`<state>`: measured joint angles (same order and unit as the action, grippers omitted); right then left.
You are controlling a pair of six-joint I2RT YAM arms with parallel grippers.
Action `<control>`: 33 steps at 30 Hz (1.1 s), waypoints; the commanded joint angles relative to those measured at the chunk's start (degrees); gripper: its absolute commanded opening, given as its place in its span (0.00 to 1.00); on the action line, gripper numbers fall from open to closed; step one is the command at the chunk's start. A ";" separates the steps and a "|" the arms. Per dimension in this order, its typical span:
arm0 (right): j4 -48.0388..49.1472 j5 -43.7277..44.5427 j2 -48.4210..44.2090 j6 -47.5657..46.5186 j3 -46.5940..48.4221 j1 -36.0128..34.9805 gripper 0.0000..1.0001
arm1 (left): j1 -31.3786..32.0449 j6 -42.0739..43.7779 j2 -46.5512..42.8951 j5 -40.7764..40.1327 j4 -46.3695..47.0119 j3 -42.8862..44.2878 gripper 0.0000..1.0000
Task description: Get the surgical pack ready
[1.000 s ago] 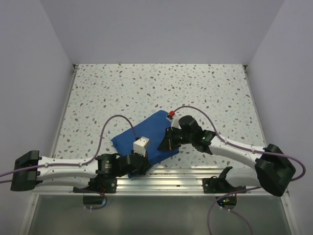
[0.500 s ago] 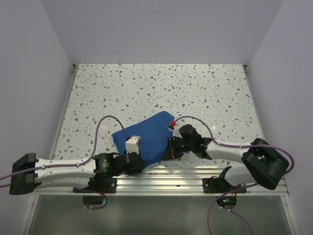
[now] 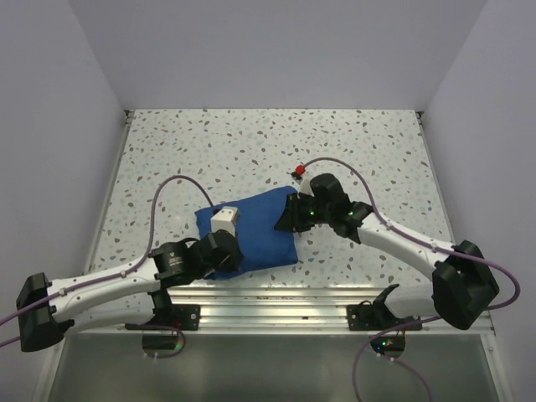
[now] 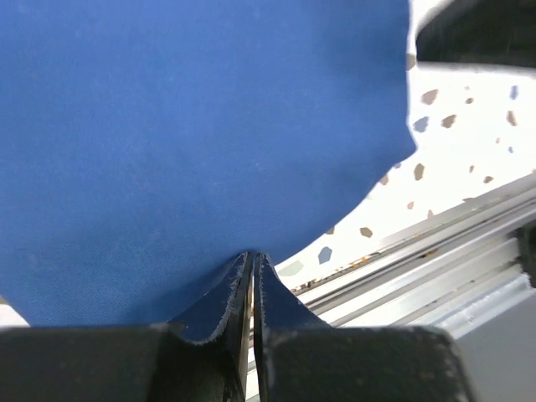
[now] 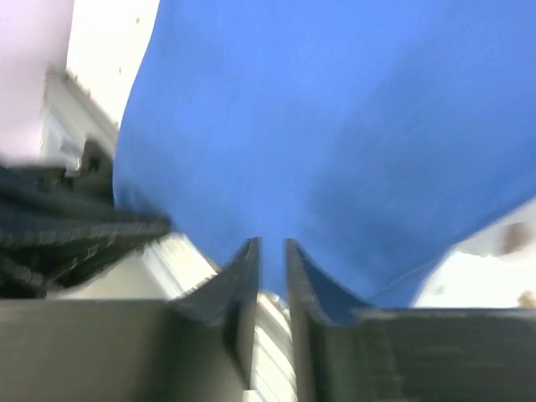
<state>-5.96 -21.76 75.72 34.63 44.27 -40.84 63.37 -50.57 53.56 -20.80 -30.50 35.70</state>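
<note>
Judging the drape (image 3: 264, 234) soft and limp, I'd hold it by its hems: left gripper (image 4: 253, 260) pinches one, right gripper (image 5: 270, 247) looks nearly closed, grip unclear.

**Far table open, near middle crowded**

We find bare table (image 3: 276, 142) across the upper half of the top view, free up to the walls (image 3: 50, 126). The lower middle is blocked. The blue cloth (image 3: 255, 230) lies there, left hand (image 4: 253, 255) closed and right hand (image 5: 270, 243) slightly open on its edges, purple cables (image 3: 172, 178) arching beside, and the metal rail (image 3: 276, 314) runs below.
</note>
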 commanded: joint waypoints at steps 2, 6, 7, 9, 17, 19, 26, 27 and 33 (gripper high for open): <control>-9.59 5.14 -0.06 -6.76 6.70 4.36 0.29 | -0.53 3.11 -4.69 -1.33 0.80 1.74 0.07; -9.61 4.45 2.93 -8.88 9.16 6.03 0.37 | -0.44 2.75 -4.25 -5.30 -2.19 2.97 0.08; -8.21 3.75 3.55 -9.05 9.86 6.12 0.37 | -0.53 2.93 -3.73 -5.65 -1.32 2.79 0.09; -6.97 4.35 5.39 -8.71 10.57 6.38 0.34 | -0.44 2.58 -2.94 -6.80 -0.53 1.30 0.10; -3.89 12.17 14.62 -9.93 12.95 9.81 0.13 | -0.44 -3.04 0.14 -4.53 4.47 -6.95 0.00; -2.75 12.01 17.42 -10.29 13.12 10.08 0.12 | -0.44 -3.75 -0.47 -3.90 5.18 -8.36 0.00; -0.99 12.18 21.22 -9.76 12.07 10.16 0.08 | -0.44 -3.66 -2.41 -4.34 4.22 -8.81 0.00; -0.90 11.92 21.39 -9.32 11.98 10.08 0.08 | -0.44 -3.58 -2.67 -4.34 4.31 -8.81 0.00; 0.08 9.09 17.98 -8.52 10.40 10.17 0.26 | -0.44 -2.53 -2.23 -3.81 5.54 -8.90 0.00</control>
<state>-8.10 -12.95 96.88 26.37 55.20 -30.68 63.05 -53.36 51.20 -25.34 -24.71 27.83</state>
